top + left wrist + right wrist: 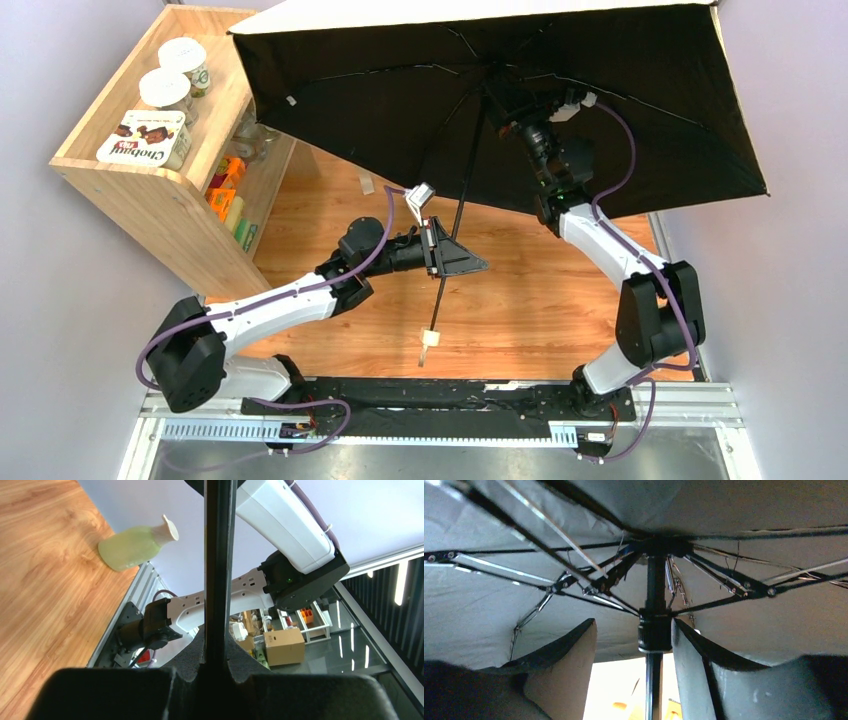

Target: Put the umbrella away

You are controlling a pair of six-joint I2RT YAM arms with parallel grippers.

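The umbrella (pixel 500 90) is open, its black underside facing me and covering the far half of the table. Its thin black shaft (pixel 455 225) slants down to the cream handle (pixel 430 338) near the front. My left gripper (pixel 452 258) is shut on the shaft, which in the left wrist view (pixel 219 570) rises from between the closed jaws (pixel 216 667). My right gripper (pixel 515 125) is up under the canopy. It is open (pixel 633 625) around the black runner (pixel 654 630), which sits close against the right finger (pixel 694 660), with a gap to the left one.
A wooden shelf (pixel 150 170) stands at the left with cups and a chocolate box on top and items inside. A pale green bottle (pixel 135 545) stands on the table near the right edge rail. The canopy hides the far table.
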